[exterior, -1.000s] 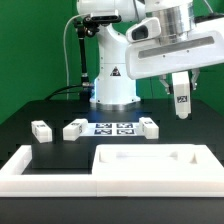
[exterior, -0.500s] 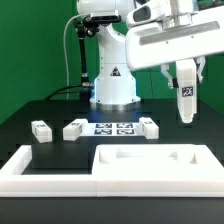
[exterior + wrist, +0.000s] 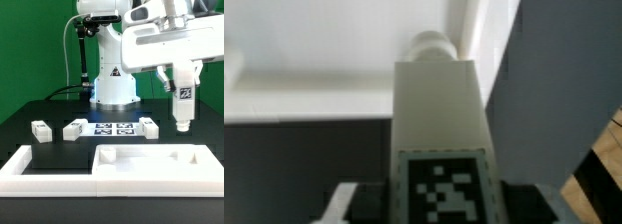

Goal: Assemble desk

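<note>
My gripper [image 3: 181, 80] is shut on a white desk leg [image 3: 181, 106] and holds it upright in the air above the far right corner of the tabletop [image 3: 150, 165]. The leg carries a black-and-white marker. In the wrist view the leg [image 3: 441, 130] runs away from the jaws, its round end over the tabletop's white rim [image 3: 331, 85]. Three more legs lie on the black table: one at the exterior view's left [image 3: 40, 130], one [image 3: 74, 128] beside the marker board, one [image 3: 149, 126] to its right.
The marker board [image 3: 113, 127] lies flat before the robot base [image 3: 113, 85]. A long low white wall [image 3: 40, 170] with turned-up ends runs along the front edge, with the tabletop against it.
The gripper with the leg has moved down and slightly toward the exterior view's left, closer to the tabletop's right corner. The other parts have not moved.
</note>
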`<state>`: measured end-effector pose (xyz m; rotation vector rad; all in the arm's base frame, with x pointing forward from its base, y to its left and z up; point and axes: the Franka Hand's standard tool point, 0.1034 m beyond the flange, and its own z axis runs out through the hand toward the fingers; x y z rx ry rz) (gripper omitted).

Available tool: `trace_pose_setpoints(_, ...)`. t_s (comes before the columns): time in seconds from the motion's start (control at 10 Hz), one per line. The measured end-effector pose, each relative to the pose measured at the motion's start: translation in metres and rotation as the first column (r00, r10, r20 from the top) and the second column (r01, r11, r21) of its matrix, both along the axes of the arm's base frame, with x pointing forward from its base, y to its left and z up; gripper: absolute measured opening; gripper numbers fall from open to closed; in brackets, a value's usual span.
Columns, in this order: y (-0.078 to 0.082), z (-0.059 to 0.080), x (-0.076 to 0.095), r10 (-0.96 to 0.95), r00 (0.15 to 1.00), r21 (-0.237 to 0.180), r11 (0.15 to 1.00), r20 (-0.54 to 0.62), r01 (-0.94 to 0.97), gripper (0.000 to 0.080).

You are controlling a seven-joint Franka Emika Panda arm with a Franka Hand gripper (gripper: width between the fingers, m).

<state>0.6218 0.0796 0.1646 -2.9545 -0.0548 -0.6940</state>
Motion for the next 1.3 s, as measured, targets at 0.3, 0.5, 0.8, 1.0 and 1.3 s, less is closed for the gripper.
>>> trace_pose_setpoints(0.3,0.002,-0.002,0.003,0.017,1.0,-0.005,1.0,0.0,-0.017,0.0288)
trace_pose_setpoints(0.5,0.013,-0.012,-0.001,0.027,0.999,-0.006,1.0,0.043,-0.027,0.0288)
trace_pose_setpoints(0.8,0.027,-0.036,0.006,0.056,0.994,-0.019,0.998,0.099,-0.054,0.0288)
trace_pose_setpoints(1.0,0.027,-0.046,0.006,0.061,0.993,-0.023,0.998,0.096,-0.059,0.0288)
trace_pose_setpoints(1.3,0.024,-0.061,0.006,0.06,0.995,-0.025,0.998,0.082,-0.058,0.0288)
